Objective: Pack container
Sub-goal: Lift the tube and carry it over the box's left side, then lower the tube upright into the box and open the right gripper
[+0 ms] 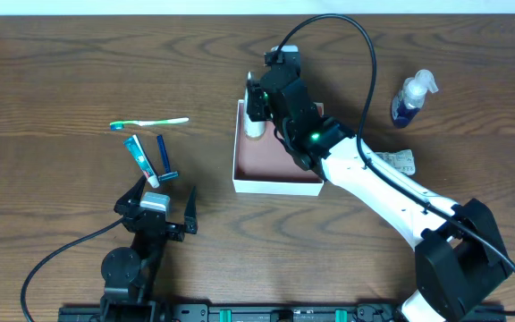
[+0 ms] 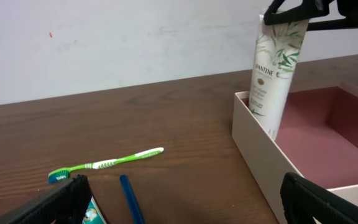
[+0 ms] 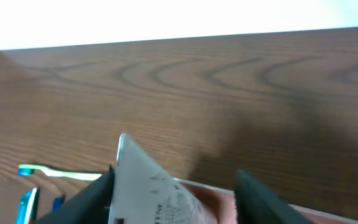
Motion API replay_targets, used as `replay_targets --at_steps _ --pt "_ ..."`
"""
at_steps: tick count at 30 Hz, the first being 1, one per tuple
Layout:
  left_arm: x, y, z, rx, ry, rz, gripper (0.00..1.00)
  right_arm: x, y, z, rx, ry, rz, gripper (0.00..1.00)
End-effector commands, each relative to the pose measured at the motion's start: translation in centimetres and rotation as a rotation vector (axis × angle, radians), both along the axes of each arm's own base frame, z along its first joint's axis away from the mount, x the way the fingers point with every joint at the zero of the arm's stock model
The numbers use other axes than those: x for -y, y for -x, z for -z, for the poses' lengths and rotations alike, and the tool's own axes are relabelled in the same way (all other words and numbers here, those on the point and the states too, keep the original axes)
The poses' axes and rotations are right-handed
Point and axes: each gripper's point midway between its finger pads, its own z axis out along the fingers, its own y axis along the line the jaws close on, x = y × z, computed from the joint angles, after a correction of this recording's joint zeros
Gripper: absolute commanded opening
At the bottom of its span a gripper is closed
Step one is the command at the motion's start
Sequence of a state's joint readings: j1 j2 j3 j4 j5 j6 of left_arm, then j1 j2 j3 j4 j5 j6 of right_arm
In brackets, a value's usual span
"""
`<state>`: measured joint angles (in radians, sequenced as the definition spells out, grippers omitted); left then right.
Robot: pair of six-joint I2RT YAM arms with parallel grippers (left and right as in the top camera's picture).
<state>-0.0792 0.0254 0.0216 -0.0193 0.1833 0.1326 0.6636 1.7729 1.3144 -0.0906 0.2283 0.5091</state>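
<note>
The container (image 1: 275,186) is a shallow white box with a pinkish floor at table centre; it also shows in the left wrist view (image 2: 260,143). A white Pantene tube (image 1: 255,128) stands upright in its far left corner (image 2: 277,74). My right gripper (image 1: 262,97) hovers at the tube's top. In the right wrist view (image 3: 174,177) the tube (image 3: 148,186) lies against the left finger with a clear gap to the right finger, so the jaws are open. My left gripper (image 1: 166,192) is open and empty, well above the table (image 2: 185,199).
A green toothbrush (image 1: 150,122), a toothpaste tube (image 1: 139,156) and a blue razor (image 1: 163,154) lie left of the box, just ahead of my left gripper. A blue pump bottle (image 1: 412,98) and a crumpled packet (image 1: 399,161) are to the box's right.
</note>
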Motion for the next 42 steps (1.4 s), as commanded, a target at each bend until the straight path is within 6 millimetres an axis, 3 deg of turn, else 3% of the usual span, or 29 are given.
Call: replay_targets --at_steps 1,13,31,42 --pt "0.1 0.1 1.6 -0.048 -0.015 0.007 0.98 -0.9 0.1 -1.1 0.017 -0.019 -0.035 0.58" --pt "0.1 0.1 1.6 -0.048 -0.015 0.007 0.98 -2.6 1.0 -2.3 0.029 -0.04 -0.096 0.57" --pt "0.1 0.1 1.6 -0.048 -0.015 0.007 0.98 -3.0 1.9 -1.4 -0.08 -0.164 -0.009 0.23" --pt "0.1 0.1 1.6 -0.048 -0.015 0.007 0.98 -2.8 2.2 -0.9 -0.15 -0.253 0.074 0.12"
